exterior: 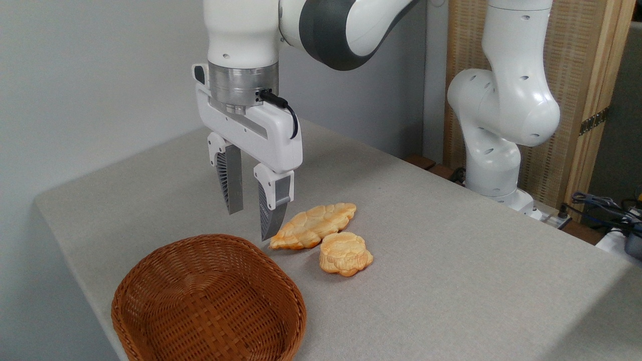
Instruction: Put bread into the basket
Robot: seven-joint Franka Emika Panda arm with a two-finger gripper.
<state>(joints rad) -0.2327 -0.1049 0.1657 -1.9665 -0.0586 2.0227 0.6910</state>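
Note:
The bread (345, 253), a small thick golden bun with lobed edges, lies on the grey table to the right of the basket. The brown wicker basket (150, 281) sits empty at the front left. My gripper (249, 224) hangs open above the table, just behind the basket's far rim and to the left of the bun, with nothing between its fingers.
A longer flat leaf-shaped braided bread (313, 225) lies right behind the bun, touching it, close to my right fingertip. The arm's white base (494, 165) stands at the back right. Cables (607, 208) lie beyond the table's right edge.

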